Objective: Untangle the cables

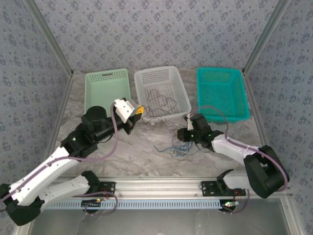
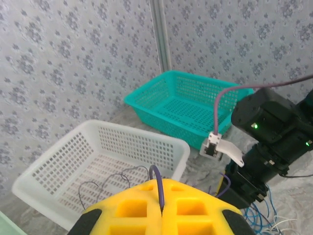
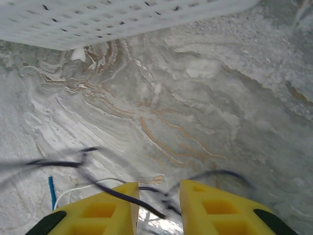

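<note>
— What sits on your marbled grey-white table (image 1: 122,156)?
— Along its far edge you have a pale green perforated plastic basket (image 1: 93,78) left, a white one (image 1: 156,69) middle, a teal one (image 1: 220,70) right. Thin blue, dark and white cables (image 1: 176,149) lie tangled mid-table.

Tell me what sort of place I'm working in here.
Probably a purpose-built robot test cell, not a home or shop floor: patterned wall panels held in aluminium frame posts enclose a marble-look tabletop, and a green basket, a white basket and a teal basket stand in a row at its back.
</note>
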